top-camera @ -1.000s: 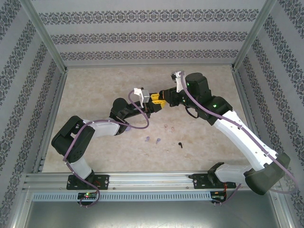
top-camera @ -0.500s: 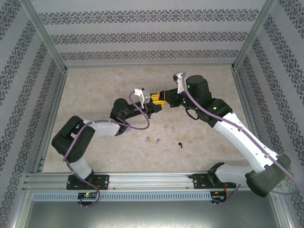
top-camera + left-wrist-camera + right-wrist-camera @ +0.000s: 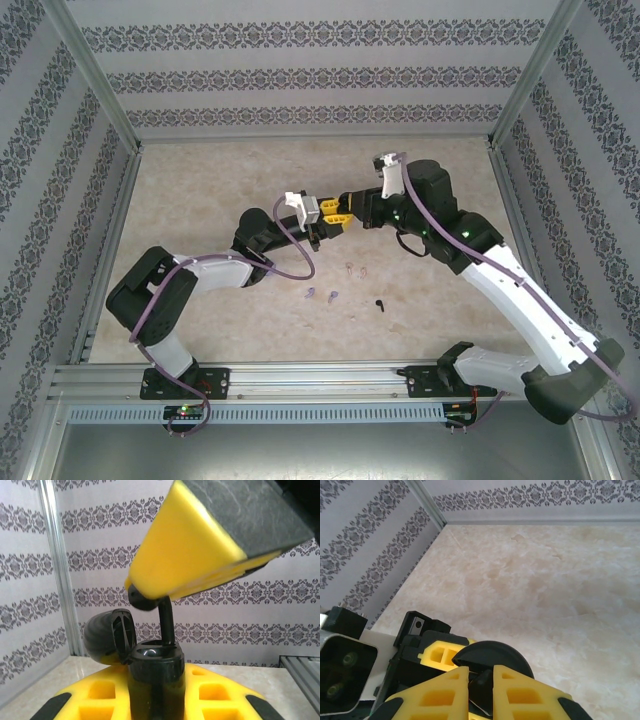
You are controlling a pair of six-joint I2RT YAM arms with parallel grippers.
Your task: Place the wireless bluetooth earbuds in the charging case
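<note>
Black earbud (image 3: 149, 599) sits clamped in the right claw (image 3: 481, 680), its stem apparently coming out of the open charging case (image 3: 155, 667), which the left claw (image 3: 155, 707) clamps above mid-worktop (image 3: 200, 190); purple earbuds (image 3: 322, 295) lie toward its near edge.

Damask-striped walls (image 3: 300, 80), beige marbled tabletop (image 3: 200, 180), aluminium frame (image 3: 320, 380).

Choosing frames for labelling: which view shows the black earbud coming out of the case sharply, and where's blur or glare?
Left wrist: black earbud and open black case sharp, small glints on the case rim, right gripper soft up close. Right wrist: table sharp, fingers mostly hide the earbud. Top external: even light, purple earbuds mere specks.
</note>
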